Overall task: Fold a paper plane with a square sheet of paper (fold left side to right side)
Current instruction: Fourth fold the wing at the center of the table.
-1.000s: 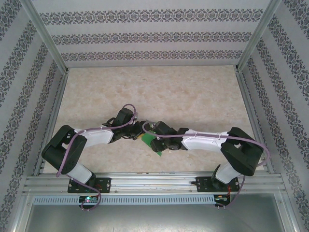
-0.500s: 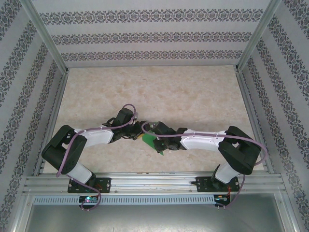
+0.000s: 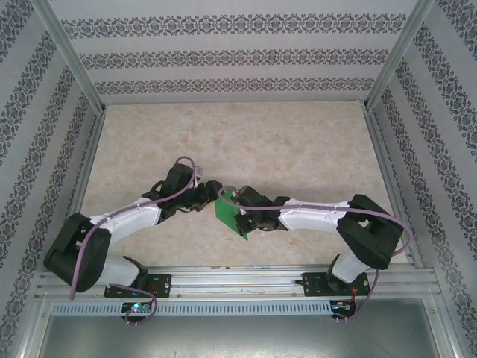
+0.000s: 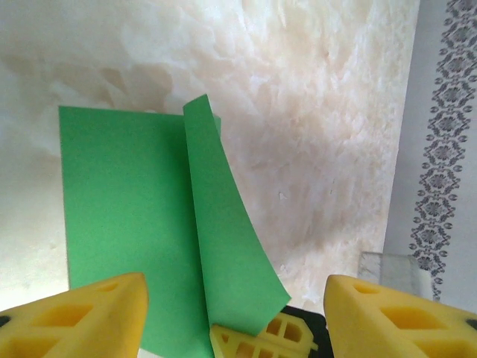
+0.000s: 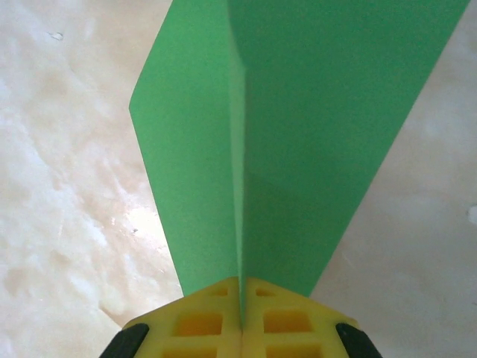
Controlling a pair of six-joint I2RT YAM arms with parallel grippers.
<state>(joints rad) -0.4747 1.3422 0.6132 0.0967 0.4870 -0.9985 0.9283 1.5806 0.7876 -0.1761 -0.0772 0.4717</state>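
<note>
The green sheet of paper (image 3: 226, 212) (image 4: 127, 224) (image 5: 298, 134) lies on the bench (image 3: 298, 149) near its front middle, between the two arms. The right end effector (image 3: 240, 216) (image 5: 241, 313) is clamped on one edge, holding that side up as a curled flap over the flat part. The left end effector (image 3: 209, 195) (image 4: 238, 313) hovers just beside the sheet, its fingers spread wide and gripping nothing.

1. The top camera looked down from above and behind the near edge, over the whole counter (image 3: 298, 149).
2. Both wrist cameras sat close, sharing the green sheet (image 4: 119, 224) with it.
</note>
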